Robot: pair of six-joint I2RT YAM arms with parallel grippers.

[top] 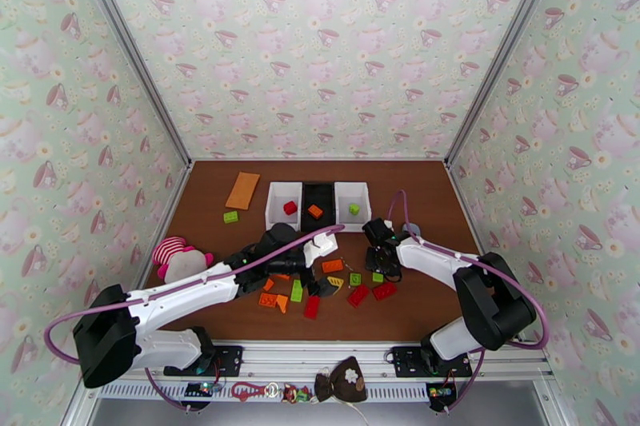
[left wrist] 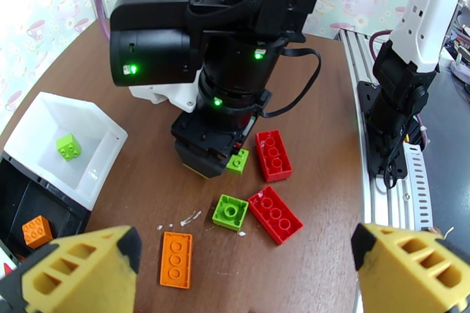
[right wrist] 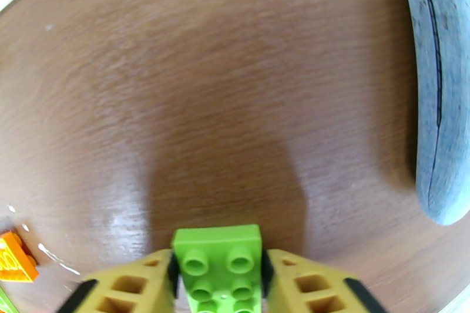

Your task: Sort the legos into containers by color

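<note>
Now: right end effector [right wrist: 218, 286] clamped on lime lego [right wrist: 217, 254] (studded, glossy); left end effector [left wrist: 241, 271] apart.

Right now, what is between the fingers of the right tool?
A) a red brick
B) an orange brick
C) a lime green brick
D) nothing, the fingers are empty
C: in the right wrist view, a lime green brick sits pinched between the two yellow fingers of the right tool, studs facing the camera.
</note>
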